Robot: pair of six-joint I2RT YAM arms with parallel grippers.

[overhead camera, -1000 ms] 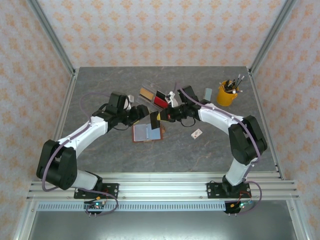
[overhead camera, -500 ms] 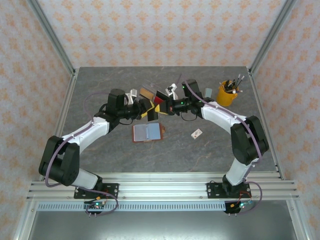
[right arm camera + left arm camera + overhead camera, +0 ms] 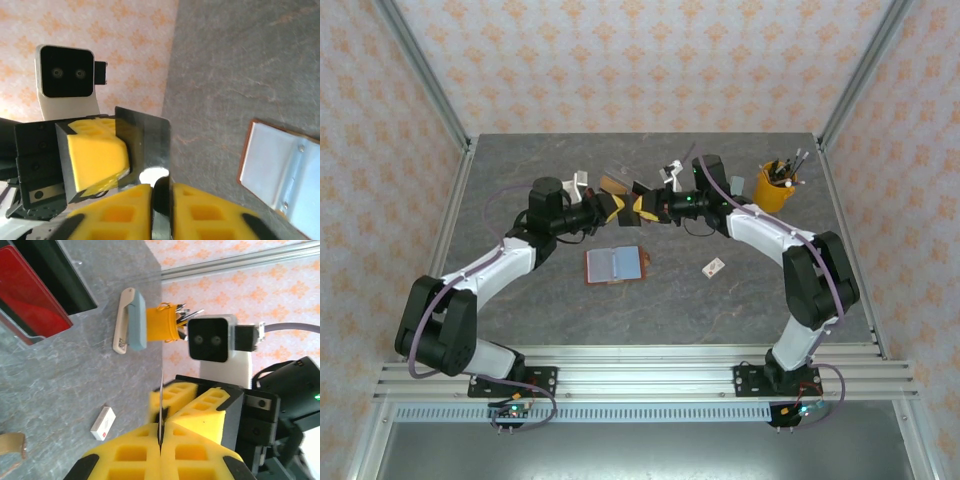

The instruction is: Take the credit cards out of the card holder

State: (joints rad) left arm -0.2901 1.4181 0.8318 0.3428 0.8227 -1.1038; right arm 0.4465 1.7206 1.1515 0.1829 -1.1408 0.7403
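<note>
**A:** Since a second ago you have moved both arms off the card holder [image 3: 615, 264] to its far side. The left gripper [image 3: 161, 432], which stood wide then, has clamped down.

**B:** Clamped on what?

**A:** On the black credit card [image 3: 145, 142]. In the left wrist view it shows edge-on, pinched between the yellow pads [image 3: 130, 455]. It hangs in the air beyond the card holder, off the counter [image 3: 530, 290], where your two grippers meet nose to nose.

**B:** And the right gripper [image 3: 161, 192]?

**A:** Its jaws flank the card's other end. They no longer pinch it but have loosened.

**B:** So which step am I in?

**A:** A handover from right to left, I'd judge. The card holder lies open and flat on your side of the meeting point, and I can't make out whether its pockets still hold anything. A red card [image 3: 30, 295] lies in the clear tray [image 3: 17, 337] beyond the holder.

**B:** What does the next move call for?

**A:** Get the right jaws fully clear before you draw the left arm away. If both grip during the pull, that thin card may bend or twist loose.
</note>
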